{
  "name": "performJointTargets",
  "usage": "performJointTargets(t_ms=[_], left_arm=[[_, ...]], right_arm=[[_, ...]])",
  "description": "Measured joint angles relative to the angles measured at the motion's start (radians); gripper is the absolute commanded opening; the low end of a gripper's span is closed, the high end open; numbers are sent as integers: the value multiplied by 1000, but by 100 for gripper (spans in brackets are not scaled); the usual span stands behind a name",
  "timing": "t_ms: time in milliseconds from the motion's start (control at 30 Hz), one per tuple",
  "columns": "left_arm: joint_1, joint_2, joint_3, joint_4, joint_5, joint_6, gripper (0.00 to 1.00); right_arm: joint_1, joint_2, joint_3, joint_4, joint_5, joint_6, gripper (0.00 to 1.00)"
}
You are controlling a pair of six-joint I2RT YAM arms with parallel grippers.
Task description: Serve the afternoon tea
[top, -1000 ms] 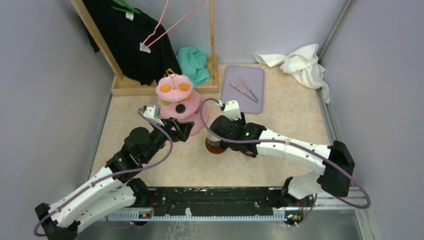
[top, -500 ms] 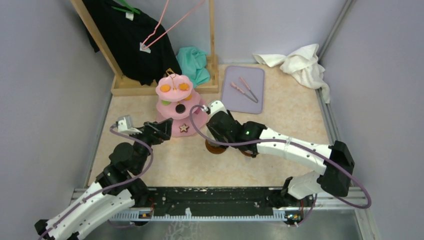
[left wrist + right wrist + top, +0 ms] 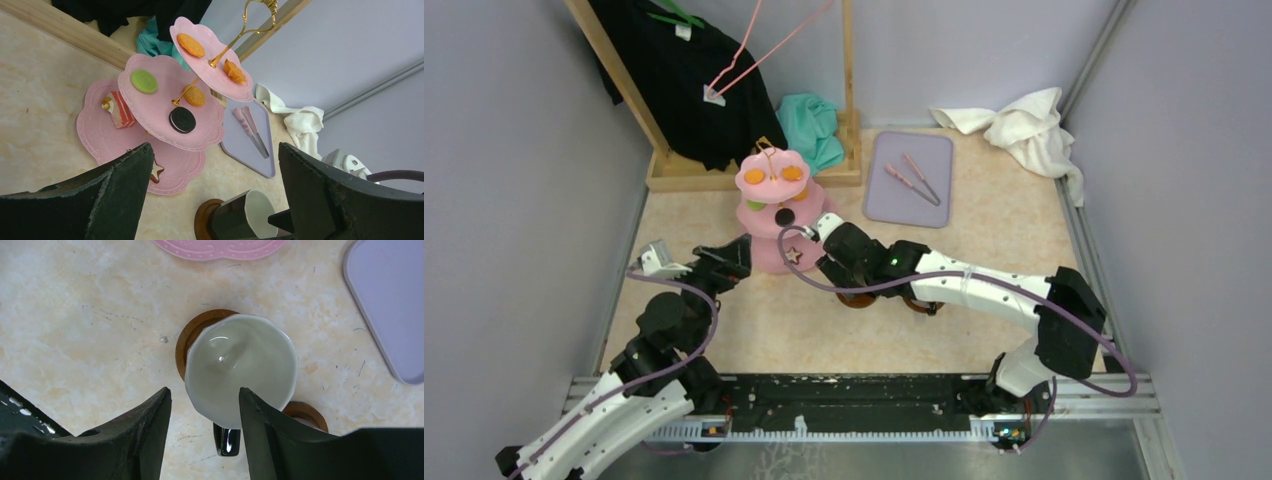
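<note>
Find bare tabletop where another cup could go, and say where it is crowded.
Free: the strip between the lilac tray, white cloth and right arm; also the patch ringed by left arm, right arm and near rail. Crowded: around the pink stand, cream mug, left pincer and right pincer.

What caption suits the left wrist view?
Left fingers spread wide before the pink three-tier stand of toy sweets, a mug nearby.

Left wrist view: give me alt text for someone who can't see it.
A pink three-tier stand holding toy sweets stands on a marbled table, framed by the two dark fingers of the open left gripper. Nearer the camera a cream mug sits on a brown saucer; beside the stand lies a lilac tray with pink tongs.
</note>
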Motion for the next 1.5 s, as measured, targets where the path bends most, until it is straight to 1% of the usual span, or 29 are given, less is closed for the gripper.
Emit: performJointTargets(t_ms=[167,400,500,567,667,933,1100,1267,1500], left_arm=[[0,-6,-2,-6,-13,-11,99],[0,-11,-4,-16,-22,-21,99],[0,-13,-9,-21,-24,-23,99],[0,-13,-12,-22,-24,-24,99],[0,-13,-13,-23,-24,-26,99],[0,-13,-13,-23,-24,-34,99],[0,-14,-13,-27,-24,-37,99],[0,-17,-13,-30,-23,-38,99],[0,-20,-13,-63,-12,-60,99]], right_arm=[[0,25,0,10,-22,-39,49],[0,80,0,29,-25,-92,36],[0,93,0,35,-25,-114,26],[0,93,-1,39,-27,-129,17],[1,93,-1,44,-30,-146,1],[-1,105,6,15,-32,-171,0],[-1,131,96,-61,-29,-131,0],[-1,182,274,-147,11,-8,0],[-1,251,480,-254,97,253,0]])
